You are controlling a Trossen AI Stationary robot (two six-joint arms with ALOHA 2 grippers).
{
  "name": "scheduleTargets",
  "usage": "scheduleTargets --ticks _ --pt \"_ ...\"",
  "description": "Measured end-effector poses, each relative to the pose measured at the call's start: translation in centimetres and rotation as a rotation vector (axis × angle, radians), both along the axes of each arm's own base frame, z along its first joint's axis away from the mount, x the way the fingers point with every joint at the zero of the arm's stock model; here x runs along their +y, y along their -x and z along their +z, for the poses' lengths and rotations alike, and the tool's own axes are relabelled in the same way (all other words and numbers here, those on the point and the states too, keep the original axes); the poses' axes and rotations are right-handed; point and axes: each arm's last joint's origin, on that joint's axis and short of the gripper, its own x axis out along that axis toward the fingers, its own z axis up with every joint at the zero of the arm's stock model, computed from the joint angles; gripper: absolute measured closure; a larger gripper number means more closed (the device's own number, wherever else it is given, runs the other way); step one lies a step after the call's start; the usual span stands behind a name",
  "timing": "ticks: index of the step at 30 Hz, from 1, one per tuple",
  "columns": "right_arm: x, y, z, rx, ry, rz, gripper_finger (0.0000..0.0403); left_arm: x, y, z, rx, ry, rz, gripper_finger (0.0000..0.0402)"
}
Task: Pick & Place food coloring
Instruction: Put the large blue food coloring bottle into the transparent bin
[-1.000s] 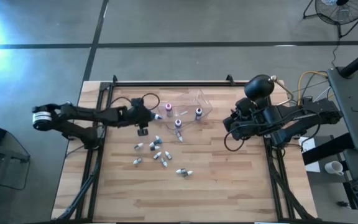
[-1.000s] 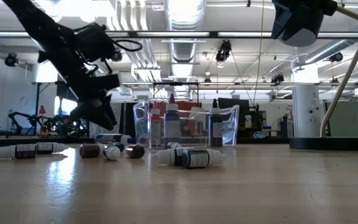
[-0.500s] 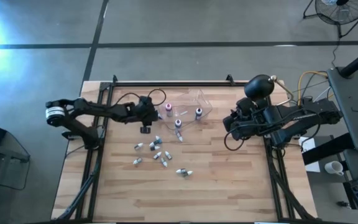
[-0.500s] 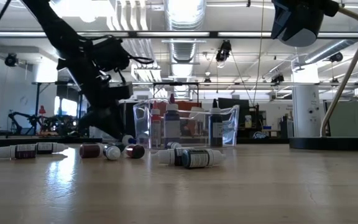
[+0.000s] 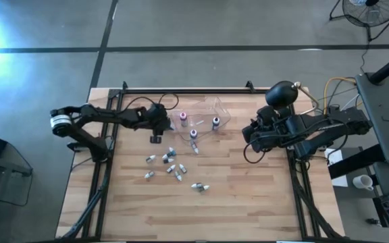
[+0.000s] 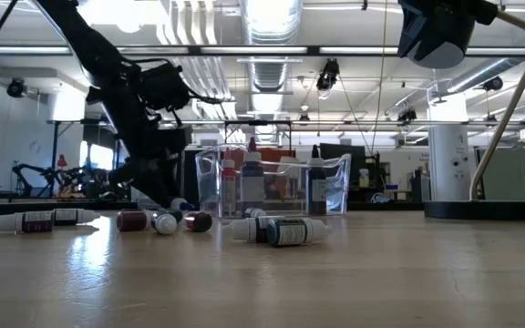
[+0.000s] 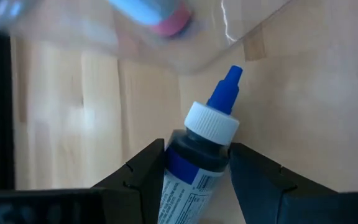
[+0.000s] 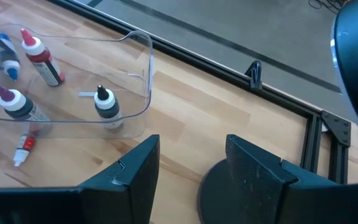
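Blue-capped bottle [image 7: 201, 155]: between left claw's open fingers, beside tub [image 5: 204, 115]
Right claw [image 8: 188, 171]: spread, waiting over bench [image 5: 248, 196] edge

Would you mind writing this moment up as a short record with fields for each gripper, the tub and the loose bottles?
left gripper: part open around a blue-tipped bottle, beside the clear tub
right gripper: open, empty, waiting at the table's right side
tub contents: three upright bottles
loose bottles: about nine lying on the wooden table, in front of the tub
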Motion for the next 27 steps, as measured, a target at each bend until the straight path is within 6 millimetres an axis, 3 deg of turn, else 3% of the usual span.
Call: scheduleTargets --ticks 7,11,22,27 --pt "0.0 0.0 -0.1 -0.001 0.0 -0.003 0.0227 -0.3 0.2 1.8 -0.032 0.221 0.359 0.0254" --pt "0.0 0.0 0.0 0.0 0.002 -0.003 0.0227 -0.6 0.3 2.4 -0.016 0.342 0.456 0.0254" --pt "0.0 0.0 -0.3 0.017 0.007 0.003 0.0227 -0.7 -0.4 3.3 -0.08 0.488 0.483 0.0255" --pt "0.0 0.1 -0.7 0.04 0.013 0.014 0.0227 -1.2 -0.5 3.6 -0.053 0.423 0.313 0.0255"
